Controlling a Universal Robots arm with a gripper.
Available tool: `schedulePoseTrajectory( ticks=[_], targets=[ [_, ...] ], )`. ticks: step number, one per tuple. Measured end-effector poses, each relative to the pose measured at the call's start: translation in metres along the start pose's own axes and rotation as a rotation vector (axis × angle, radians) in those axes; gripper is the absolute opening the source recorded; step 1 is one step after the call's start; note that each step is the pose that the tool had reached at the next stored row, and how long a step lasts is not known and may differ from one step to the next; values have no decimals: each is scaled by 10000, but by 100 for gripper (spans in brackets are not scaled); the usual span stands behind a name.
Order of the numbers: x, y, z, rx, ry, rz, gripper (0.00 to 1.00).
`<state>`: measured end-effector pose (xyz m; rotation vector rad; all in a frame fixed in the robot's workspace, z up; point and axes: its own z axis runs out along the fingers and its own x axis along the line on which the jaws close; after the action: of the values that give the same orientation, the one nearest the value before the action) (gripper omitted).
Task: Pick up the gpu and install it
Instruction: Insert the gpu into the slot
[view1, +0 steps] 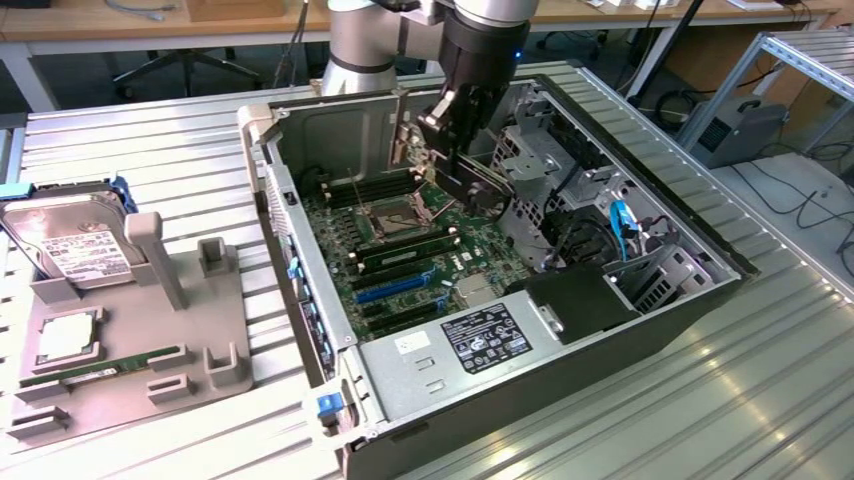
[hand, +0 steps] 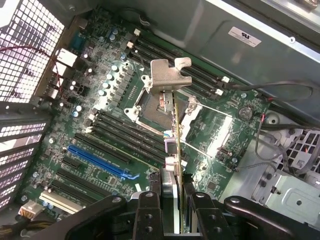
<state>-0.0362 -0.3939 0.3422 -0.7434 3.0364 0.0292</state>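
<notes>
Pick-up done: tool (hand: 172, 212) is closed partway, clamped on the gpu (hand: 171, 155), a thin flat card with a silver metal end bracket, held edge-on. The card hangs inside the open black-and-silver computer case (view1: 641, 320) on the ribbed metal desk (view1: 134, 150), above the green motherboard (hand: 225, 125) near the CPU socket. Not seated; the long blue slot (hand: 100, 160) is empty.

The round silver-grey metal robot arm (view1: 358, 45) has a black end (view1: 478, 55) with a tiny blue light (view1: 518, 55). Its black gripper (hand: 171, 181) has round screws (hand: 148, 217).
</notes>
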Motion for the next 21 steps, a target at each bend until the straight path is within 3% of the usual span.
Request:
schedulePoseTrajectory(
  ticks=[21],
  targets=[
    [0,0,1,-26,18,-1303,27]
  ],
)
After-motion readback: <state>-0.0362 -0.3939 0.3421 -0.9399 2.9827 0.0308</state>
